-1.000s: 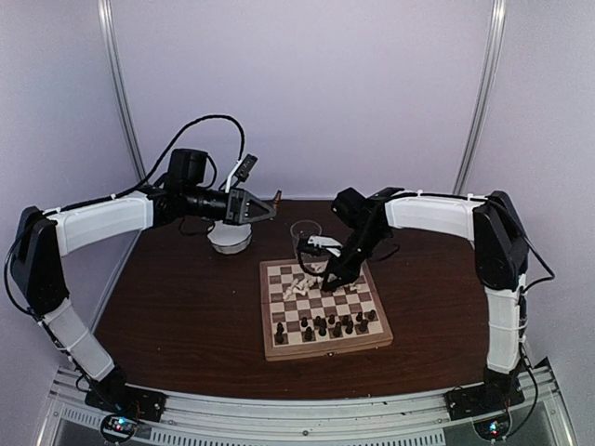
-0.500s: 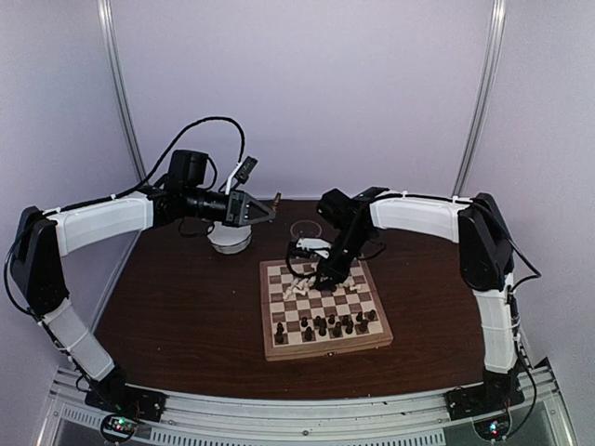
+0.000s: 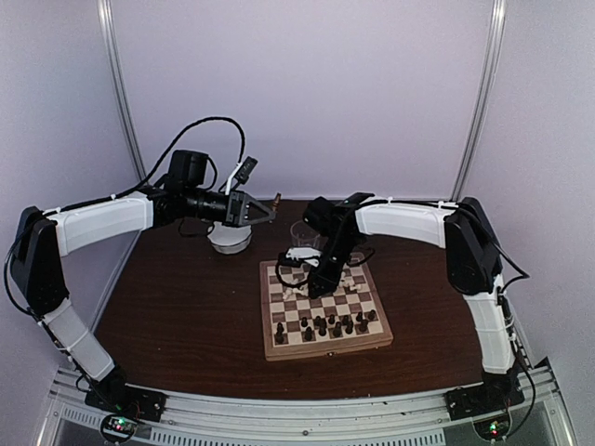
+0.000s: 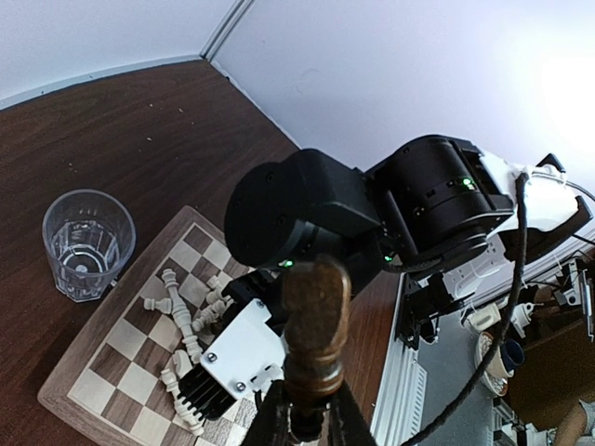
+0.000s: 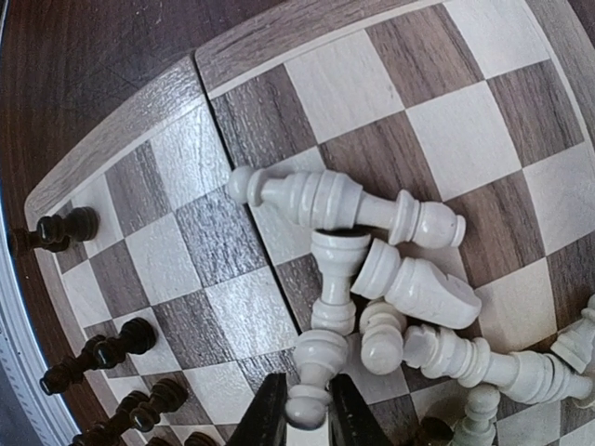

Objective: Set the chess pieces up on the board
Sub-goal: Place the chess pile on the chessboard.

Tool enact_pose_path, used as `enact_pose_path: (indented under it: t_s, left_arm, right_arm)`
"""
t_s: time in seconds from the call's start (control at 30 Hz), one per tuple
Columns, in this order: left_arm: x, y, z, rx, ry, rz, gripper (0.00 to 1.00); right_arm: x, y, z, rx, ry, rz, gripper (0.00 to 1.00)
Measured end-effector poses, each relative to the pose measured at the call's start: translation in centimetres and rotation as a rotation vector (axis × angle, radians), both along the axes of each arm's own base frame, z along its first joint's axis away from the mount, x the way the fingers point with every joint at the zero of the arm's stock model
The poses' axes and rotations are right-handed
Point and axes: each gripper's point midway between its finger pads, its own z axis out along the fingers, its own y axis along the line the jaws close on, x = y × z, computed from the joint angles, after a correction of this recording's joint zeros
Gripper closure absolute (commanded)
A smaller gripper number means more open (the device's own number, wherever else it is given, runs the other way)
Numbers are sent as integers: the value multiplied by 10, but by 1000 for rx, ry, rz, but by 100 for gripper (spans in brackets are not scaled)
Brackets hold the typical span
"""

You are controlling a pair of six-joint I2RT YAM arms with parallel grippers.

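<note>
**A:** What was the right claw (image 5: 305, 411) doing?

**B:** It was down over the far half of the board (image 5: 307, 39), at the edge of a heap of toppled white pieces (image 5: 409, 290). Its two fingers (image 5: 270, 416) stood only narrowly apart, with a white pawn (image 5: 314, 367) between them.

**A:** Clenched on it, or let go?

**B:** I couldn't tell. The fingers sat on either side of the pawn, but the wrist view didn't show whether they pressed it or merely flanked it. The pawn touched its neighbours in the heap.

**A:** And the left claw (image 4: 302, 420)?

**B:** It was clamped on a dark piece (image 4: 316, 321), a brown turned figurine sticking out past the fingertips. The overhead view showed that claw raised in the air above the table (image 3: 177, 297), off the board's far-left corner and well apart from it.

**A:** Where was everything else?

**B:** The board lay mid-table, toward the right arm. The dark pieces (image 3: 327, 325) stood in a loose line along its near side. The white ones were jumbled on their sides at the far side, under the right arm. A clear glass (image 4: 84, 243) stood on the table just beyond the board's far edge.
</note>
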Motion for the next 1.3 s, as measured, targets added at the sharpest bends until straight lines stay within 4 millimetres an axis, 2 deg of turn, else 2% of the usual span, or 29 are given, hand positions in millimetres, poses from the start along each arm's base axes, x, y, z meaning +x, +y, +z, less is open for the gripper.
enact_pose_path:
  t_s: [0.43, 0.53, 0.6, 0.67, 0.73, 0.9, 1.0, 1.07, 1.13, 1.23, 1.3]
  left_arm:
    - [-1, 1, -3, 10, 13, -1, 96]
    - [-2, 1, -4, 13, 12, -3, 96]
    - [-2, 1, -5, 17, 11, -3, 95]
    - [-2, 2, -6, 21, 11, -2, 95]
    - [-3, 2, -7, 25, 11, -4, 95]
    - [-12, -5, -7, 23, -2, -44, 95]
    - [-32, -20, -5, 14, -17, -123, 94]
    - [-50, -32, -3, 11, -32, -186, 94]
    - [-66, -41, -4, 13, -46, -240, 95]
    - [-86, -52, -4, 16, -61, -312, 94]
    - [-92, -55, -5, 17, -64, -337, 95]
  right_arm:
    - [0, 2, -1, -13, -13, 0, 71]
    - [-1, 0, 3, -16, -17, 0, 67]
    - [-2, -3, 12, -11, -25, -3, 66]
    - [-2, -9, 31, 11, -33, -10, 65]
    - [-3, -15, 61, 63, -46, -20, 63]
    - [14, -42, 169, 310, -133, -113, 56]
    - [23, -57, 221, 455, -183, -160, 54]
    - [21, -53, 239, 527, -169, -160, 53]
    - [17, -42, 245, 580, -117, -153, 51]
    - [15, -26, 238, 623, -10, -154, 48]
    - [13, -18, 229, 635, 65, -154, 46]
